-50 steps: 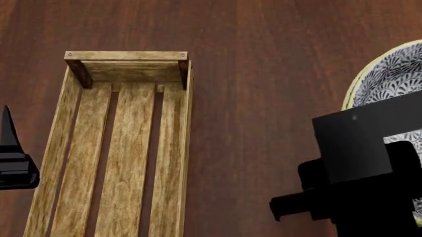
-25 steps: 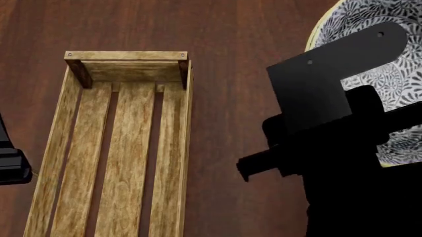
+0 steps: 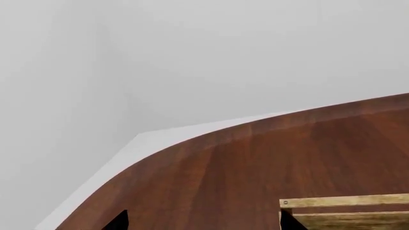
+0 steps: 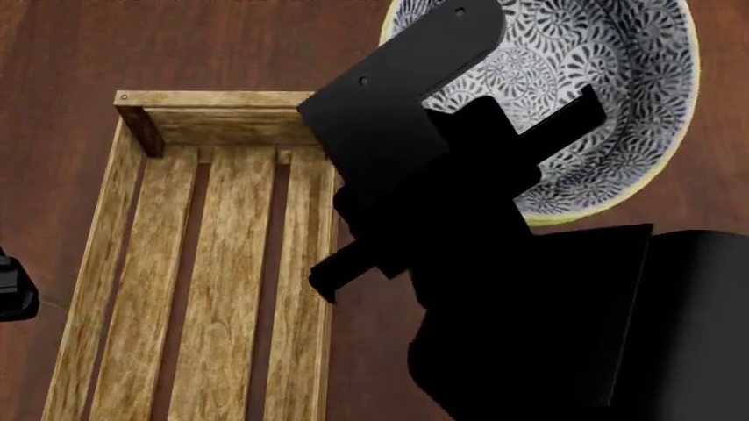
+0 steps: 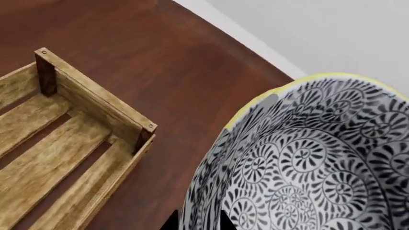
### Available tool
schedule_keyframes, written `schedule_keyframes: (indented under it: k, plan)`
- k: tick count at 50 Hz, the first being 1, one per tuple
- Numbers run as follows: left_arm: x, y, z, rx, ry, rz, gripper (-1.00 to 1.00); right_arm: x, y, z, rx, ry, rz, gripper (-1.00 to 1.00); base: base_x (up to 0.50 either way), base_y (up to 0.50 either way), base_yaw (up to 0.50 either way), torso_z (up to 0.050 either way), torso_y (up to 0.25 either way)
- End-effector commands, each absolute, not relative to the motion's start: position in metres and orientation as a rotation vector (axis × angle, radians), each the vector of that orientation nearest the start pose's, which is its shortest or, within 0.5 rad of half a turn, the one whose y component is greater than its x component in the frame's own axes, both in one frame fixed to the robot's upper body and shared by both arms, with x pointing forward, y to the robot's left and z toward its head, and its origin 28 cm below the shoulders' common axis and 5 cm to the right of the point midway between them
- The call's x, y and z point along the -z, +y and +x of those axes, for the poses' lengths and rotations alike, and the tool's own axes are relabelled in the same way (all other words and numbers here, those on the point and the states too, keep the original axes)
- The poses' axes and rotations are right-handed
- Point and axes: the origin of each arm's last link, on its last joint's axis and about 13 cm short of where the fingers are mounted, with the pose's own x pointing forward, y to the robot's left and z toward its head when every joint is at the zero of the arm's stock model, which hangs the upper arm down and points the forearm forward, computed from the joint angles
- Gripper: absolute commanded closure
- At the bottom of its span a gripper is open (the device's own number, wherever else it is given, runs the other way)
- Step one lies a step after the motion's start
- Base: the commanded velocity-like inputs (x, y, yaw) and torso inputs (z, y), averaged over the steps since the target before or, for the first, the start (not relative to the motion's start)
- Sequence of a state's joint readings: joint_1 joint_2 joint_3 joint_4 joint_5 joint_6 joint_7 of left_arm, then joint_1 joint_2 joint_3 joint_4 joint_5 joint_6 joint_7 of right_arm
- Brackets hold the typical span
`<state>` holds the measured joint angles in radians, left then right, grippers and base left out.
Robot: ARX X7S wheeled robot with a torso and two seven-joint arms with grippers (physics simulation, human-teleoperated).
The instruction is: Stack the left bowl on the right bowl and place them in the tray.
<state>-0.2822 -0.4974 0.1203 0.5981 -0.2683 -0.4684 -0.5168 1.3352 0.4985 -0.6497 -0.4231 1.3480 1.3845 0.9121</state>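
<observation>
A patterned black-and-white bowl (image 4: 585, 96) with a yellow rim is held in the right hand (image 5: 198, 221), raised just beside the far right corner of the long wooden tray (image 4: 140, 289) on the dark tabletop (image 4: 70, 53). The left hand (image 4: 12, 289) shows only at the edge; its opening cannot be told.

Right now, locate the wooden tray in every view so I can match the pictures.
Head view: the tray fills the left half, running from its end wall down to the bottom edge; the right arm overlaps its right side.
Left wrist view: only one corner of the tray shows, at the lower right.
Right wrist view: the tray lies at the left, beside the patterned bowl.
Shared landmark: the tray's end plank with its corner post.
</observation>
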Motion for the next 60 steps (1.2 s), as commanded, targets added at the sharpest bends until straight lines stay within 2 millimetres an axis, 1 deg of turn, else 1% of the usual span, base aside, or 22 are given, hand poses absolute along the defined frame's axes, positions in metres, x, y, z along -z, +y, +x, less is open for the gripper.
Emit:
schedule_keyframes:
  k: [1,8,19,20,24,37,50,60]
  plan:
    - [-0.172,0.256,0.231,-0.269,-0.389,0.198,-1.0,-0.295,-0.059,0.268,-0.252,-0.014,-0.658,1.0,0.0,0.0,0.0,0.0,0.0]
    - [-0.172,0.258,0.23,-0.276,-0.389,0.196,-1.0,-0.296,-0.048,0.271,-0.331,-0.037,-0.69,1.0,0.0,0.0,0.0,0.0,0.001]
    - [-0.173,0.261,0.229,-0.275,-0.385,0.192,-1.0,-0.298,-0.04,0.271,-0.399,-0.068,-0.747,1.0,0.0,0.0,0.0,0.0,0.001]
    - [-0.173,0.261,0.229,-0.307,-0.397,0.196,-1.0,-0.296,-0.039,0.271,-0.407,-0.071,-0.758,1.0,0.0,0.0,0.0,0.0,0.0]
    - [-0.174,0.263,0.229,-0.244,-0.39,0.168,-1.0,-0.294,-0.038,0.273,-0.425,-0.076,-0.761,1.0,0.0,0.0,0.0,0.0,0.0]
    - [-0.176,0.269,0.226,-0.264,-0.388,0.158,-1.0,-0.292,-0.028,0.274,-0.497,-0.08,-0.778,1.0,0.0,0.0,0.0,0.001,0.002]
    - [-0.178,0.274,0.223,-0.281,-0.385,0.133,-1.0,-0.292,-0.011,0.279,-0.563,-0.097,-0.805,1.0,0.0,0.0,0.0,0.0,0.001]
    - [-0.178,0.278,0.222,-0.298,-0.381,0.121,-1.0,-0.29,0.001,0.289,-0.595,-0.111,-0.809,1.0,0.0,0.0,0.0,0.0,0.001]
